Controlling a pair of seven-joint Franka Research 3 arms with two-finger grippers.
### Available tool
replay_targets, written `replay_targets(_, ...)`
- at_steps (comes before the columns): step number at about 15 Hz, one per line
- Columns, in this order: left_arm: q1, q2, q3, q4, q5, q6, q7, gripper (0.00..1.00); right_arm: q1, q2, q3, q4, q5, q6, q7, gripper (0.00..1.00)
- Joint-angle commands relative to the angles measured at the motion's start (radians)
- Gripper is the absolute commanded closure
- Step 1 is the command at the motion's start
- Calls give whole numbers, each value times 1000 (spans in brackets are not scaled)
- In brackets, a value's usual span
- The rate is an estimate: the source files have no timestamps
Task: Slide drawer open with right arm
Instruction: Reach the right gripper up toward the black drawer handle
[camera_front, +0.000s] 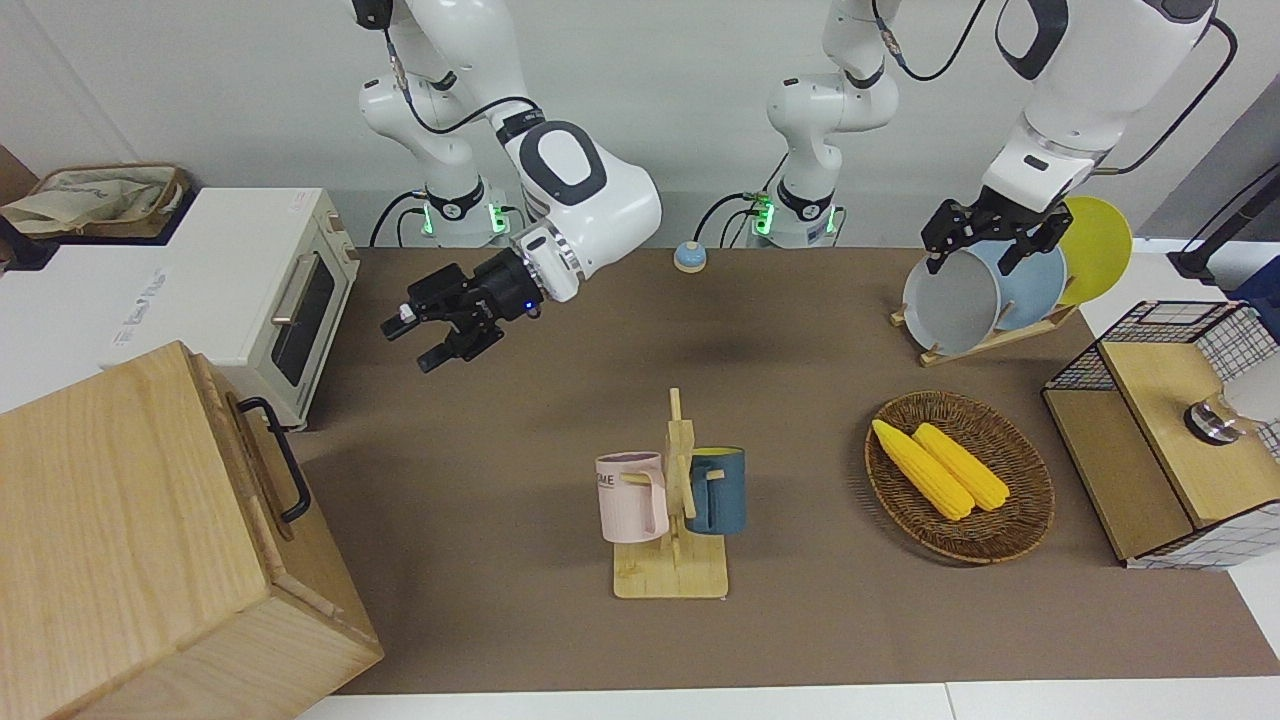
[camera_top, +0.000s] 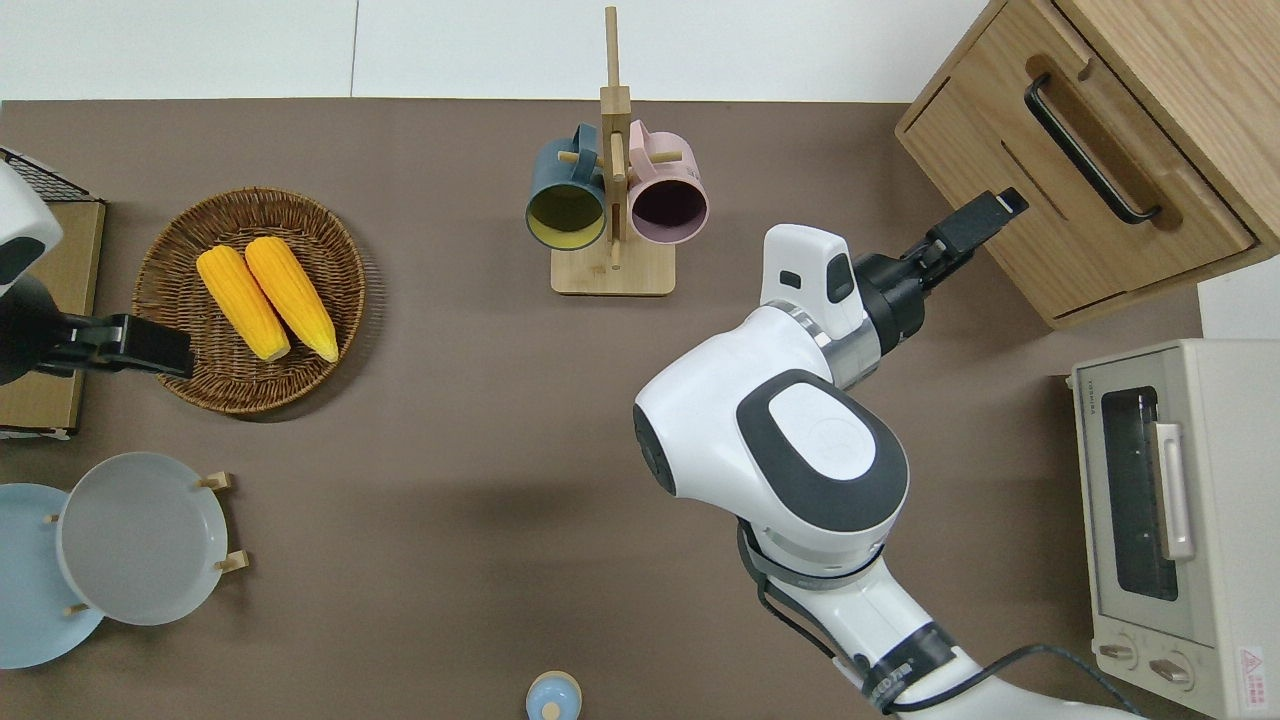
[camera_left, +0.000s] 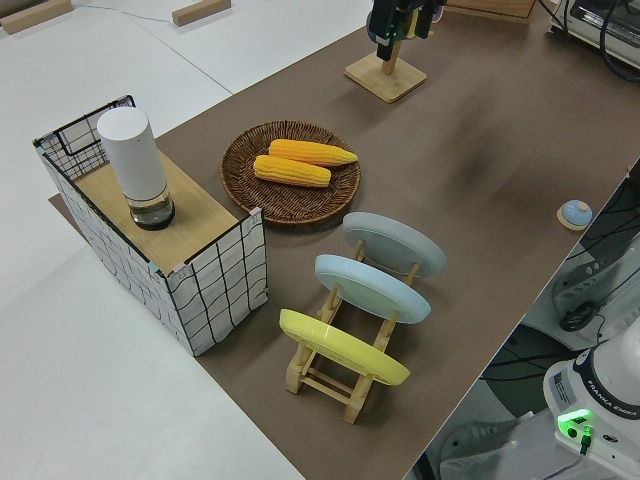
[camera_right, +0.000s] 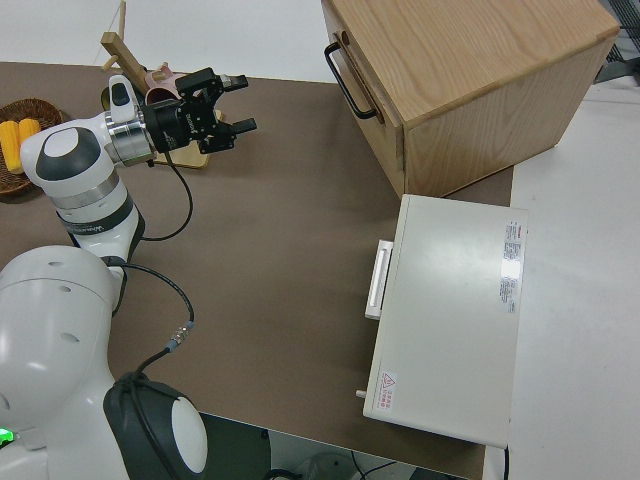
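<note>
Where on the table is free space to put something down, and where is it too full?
Bare mat lies between the mug rack, the plate rack and the small bell. A narrower strip runs from the mug rack toward the drawer, but the right tool hangs open over it. The left arm's end is crowded: corn basket, plates and mesh box stand close together.

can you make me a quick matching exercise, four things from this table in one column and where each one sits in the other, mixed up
Things:
1. corn cobs
2. pink mug
3. grey plate
4. black bar handle

Places:
A. on the drawer front of the wooden cabinet
B. standing in the wooden plate rack
C. in the wicker basket
D. hung on the mug stand

Pairs: 1-C, 2-D, 3-B, 4-A
</note>
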Motion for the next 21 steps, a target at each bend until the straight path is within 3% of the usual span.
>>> replay_targets(1, -7, -4, 0, 10, 18, -18, -10, 7, -19, 33, -38, -15, -88, 71, 65, 17)
replay_targets(3, -7, -4, 0, 10, 18, -18, -10, 7, -26, 56, -86, -15, -123, 133, 102, 17)
replay_targets(7, -7, -4, 0, 9, 18, -18, -10, 7, -50, 90, -143, -12, -236, 209, 140, 17)
replay_targets(12, -7, -3, 0, 9, 18, -18, -10, 7, -73, 127, -158, -2, -315, 213, 182, 17)
replay_targets(16, -7, -4, 0, 10, 18, -18, -10, 7, -99, 139, -161, 3, -313, 276, 223, 17)
replay_targets(21, -7, -4, 0, 10, 18, -18, -10, 7, -118, 178, -178, 53, -354, 312, 222, 19)
